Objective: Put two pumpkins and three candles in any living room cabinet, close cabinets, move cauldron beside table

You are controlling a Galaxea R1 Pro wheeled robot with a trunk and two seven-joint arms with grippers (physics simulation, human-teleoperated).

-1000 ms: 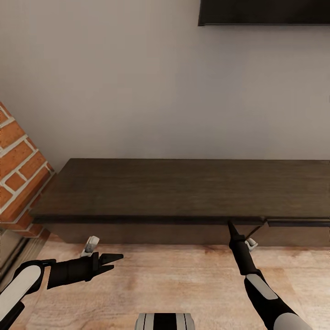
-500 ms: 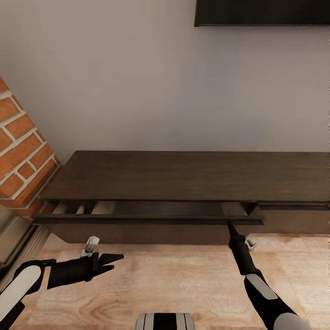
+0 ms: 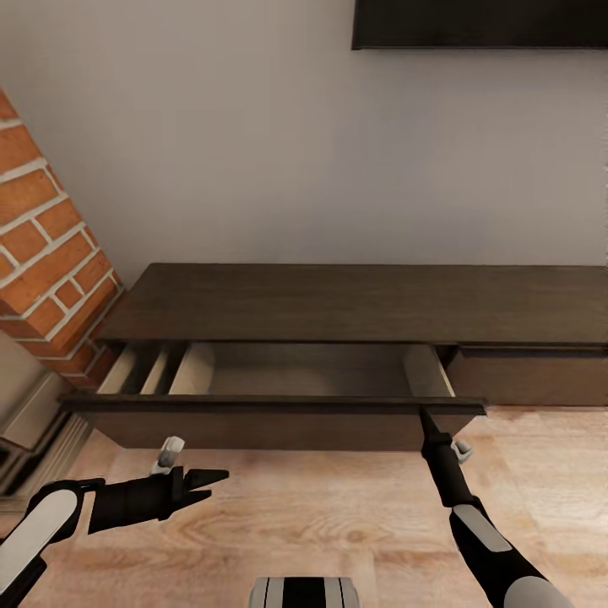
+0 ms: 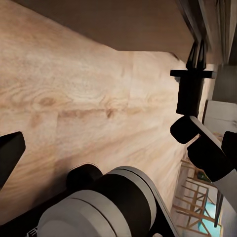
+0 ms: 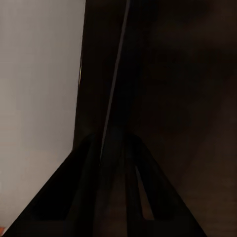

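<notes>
The right claw (image 3: 425, 415) is pinching the top right edge of the cabinet (image 3: 338, 302) drawer front, which wants a straight, level pull, while the left claw (image 3: 211, 483) is hanging apart over the floor.

cabinet (image 3: 363, 304) cut off at right edge, drawer floor shadowed

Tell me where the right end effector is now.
In the head view, the right end effector sits at the open drawer front's top edge, near its right end, on the cabinet.
</notes>
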